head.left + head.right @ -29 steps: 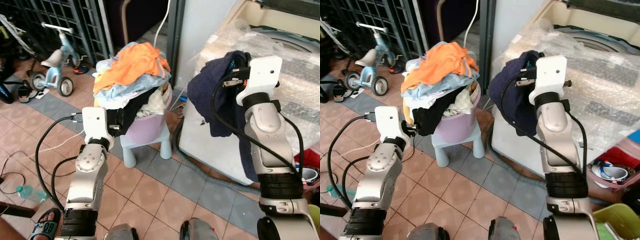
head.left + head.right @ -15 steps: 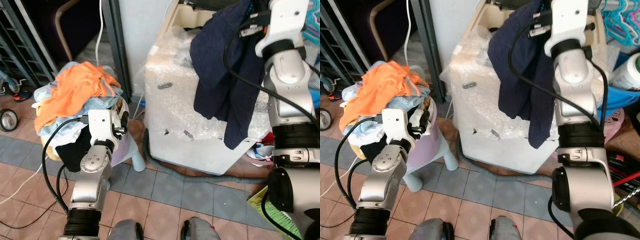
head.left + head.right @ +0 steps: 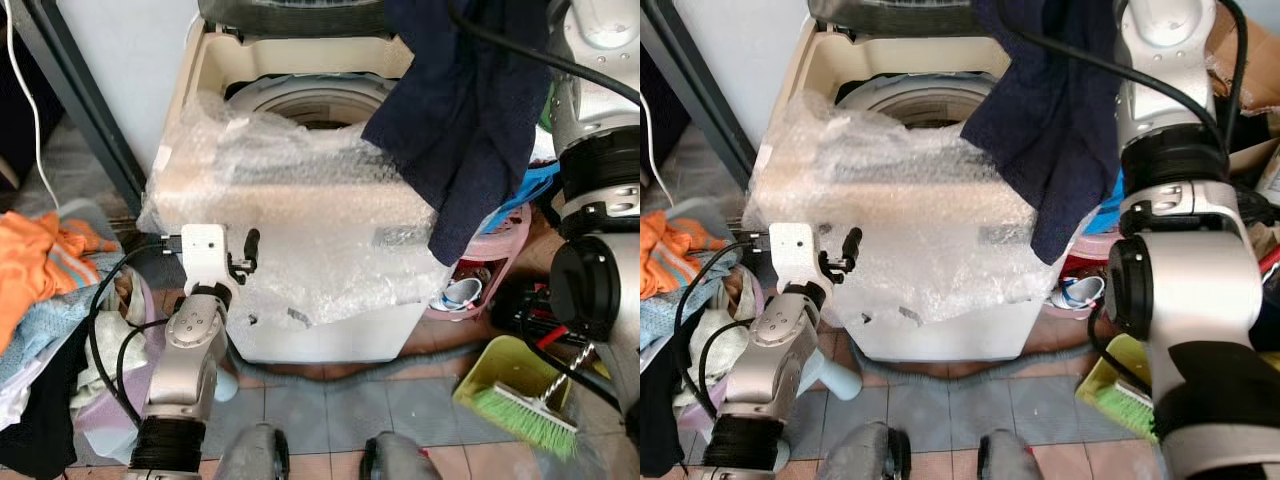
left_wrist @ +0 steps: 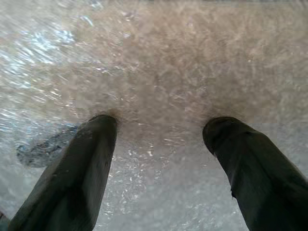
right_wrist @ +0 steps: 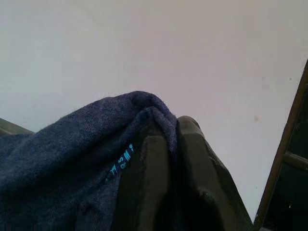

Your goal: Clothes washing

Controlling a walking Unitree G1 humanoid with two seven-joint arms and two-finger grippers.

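At upper right, the right gripper pinches a dark navy knit garment over the bubble-wrapped cream top-loading washing machine; the left gripper, fingers apart, faces its front.

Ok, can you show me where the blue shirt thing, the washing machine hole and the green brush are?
dark blue garment (image 3: 470,120), left eye view, middle of the hanging cloth.
washing machine drum opening (image 3: 315,100), left eye view, pale inner ring.
green brush (image 3: 520,415), left eye view, on its bristles.

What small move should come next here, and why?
Probably swing the right hand left over the washer's open drum before releasing: its fingers pinch the navy garment, which hangs past the washer's right edge rather than above the opening.
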